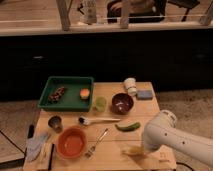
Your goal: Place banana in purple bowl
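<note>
Single view only. Set high, tilted down onto small light wooden table (pixel 112 155), looking from table's near edge toward dark wall (pixel 105 55) and railing behind. Middle distance: whole tabletop in frame, floor strips on both sides. Rectangular green plastic tray (pixel 67 78) at far left of table. Bulky white robot arm (pixel 172 137) entering from lower right corner, nearest to lens. Gripper (pixel 139 149) low in frame at near-right table edge, mostly hidden by arm, holding pale-yellow curved banana (pixel 131 150).

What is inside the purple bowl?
Nothing shows inside the purple bowl except a shine. The banana is further front, held in the gripper, which covers part of it.
</note>
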You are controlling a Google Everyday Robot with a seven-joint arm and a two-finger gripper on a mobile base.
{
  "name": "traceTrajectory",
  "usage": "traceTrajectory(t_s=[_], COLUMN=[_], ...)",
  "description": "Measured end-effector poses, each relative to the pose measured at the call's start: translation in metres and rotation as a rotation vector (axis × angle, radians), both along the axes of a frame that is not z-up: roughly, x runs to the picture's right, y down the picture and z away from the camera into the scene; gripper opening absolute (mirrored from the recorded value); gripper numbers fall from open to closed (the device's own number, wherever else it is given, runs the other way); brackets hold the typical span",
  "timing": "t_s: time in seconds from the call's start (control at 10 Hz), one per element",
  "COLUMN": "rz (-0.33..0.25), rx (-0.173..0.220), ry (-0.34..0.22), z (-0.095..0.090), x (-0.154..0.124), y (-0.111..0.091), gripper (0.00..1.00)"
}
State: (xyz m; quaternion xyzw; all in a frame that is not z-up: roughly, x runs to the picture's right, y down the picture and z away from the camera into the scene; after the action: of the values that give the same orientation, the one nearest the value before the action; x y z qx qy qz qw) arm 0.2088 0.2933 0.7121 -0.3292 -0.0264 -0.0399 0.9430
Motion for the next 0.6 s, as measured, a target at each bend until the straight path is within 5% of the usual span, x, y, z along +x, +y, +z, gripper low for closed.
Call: traceTrajectory(t_s=[0.6], rz=[-0.011], rx=[0.069], ry=[0.022], z=[-0.014], x=[-0.004], y=[-0.043], gripper=[0.04])
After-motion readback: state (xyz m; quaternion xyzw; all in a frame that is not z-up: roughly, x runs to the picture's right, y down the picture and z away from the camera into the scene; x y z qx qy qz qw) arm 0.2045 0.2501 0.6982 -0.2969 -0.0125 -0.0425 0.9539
